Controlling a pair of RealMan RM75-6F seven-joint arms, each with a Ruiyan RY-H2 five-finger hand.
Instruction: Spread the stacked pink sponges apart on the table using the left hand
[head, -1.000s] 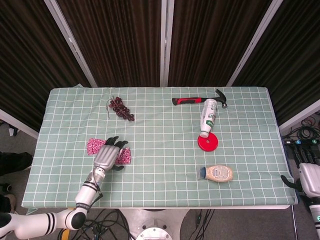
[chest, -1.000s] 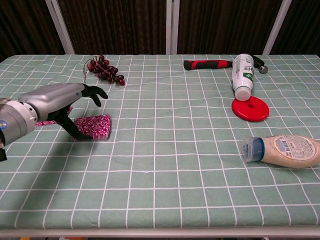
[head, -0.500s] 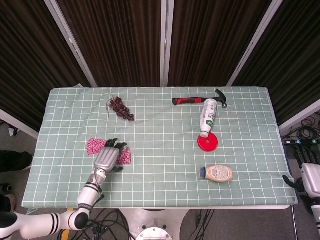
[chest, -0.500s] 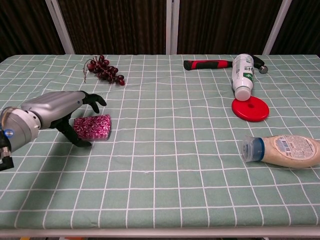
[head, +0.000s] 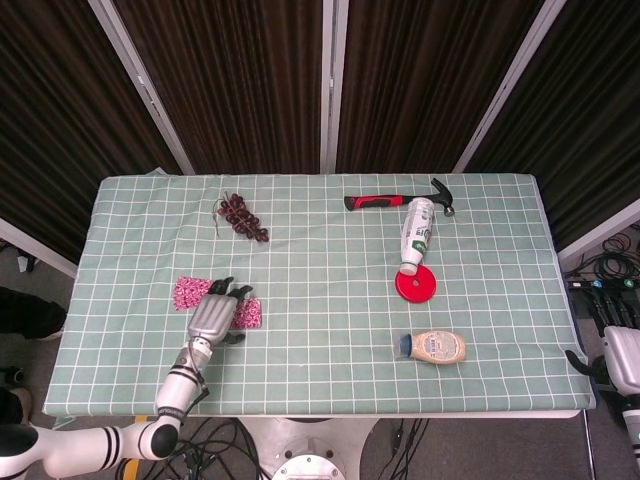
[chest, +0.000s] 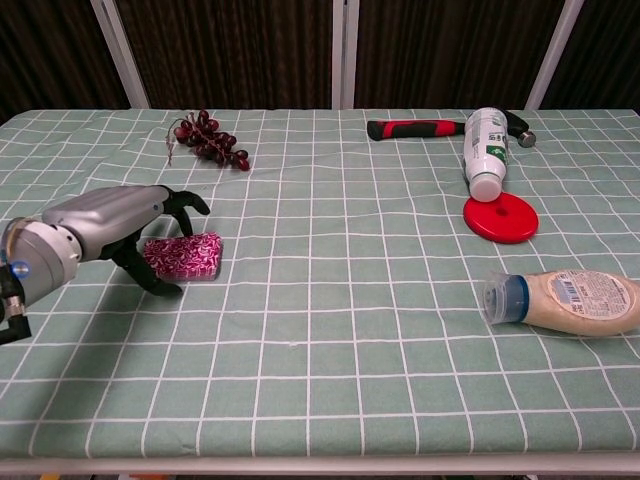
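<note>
Two pink sponges lie on the surface (head: 320, 330) w/ green checked cloth, near its left front. Left robot hand (head: 214, 314) (chest: 110, 225) sits over them, fingers spread and arched, touching the right sponge (head: 248, 314) (chest: 183, 256); grip unclear. Left sponge (head: 187, 291) lies just beside it, apart. Right robot hand (head: 618, 362) hangs off the right edge; state can't be told. Hammer (head: 398, 200), white bottle (head: 416, 231), sauce bottle (head: 434, 347), red lid (head: 415, 284), grapes (head: 242, 216) lie well apart from the sponges.
</note>
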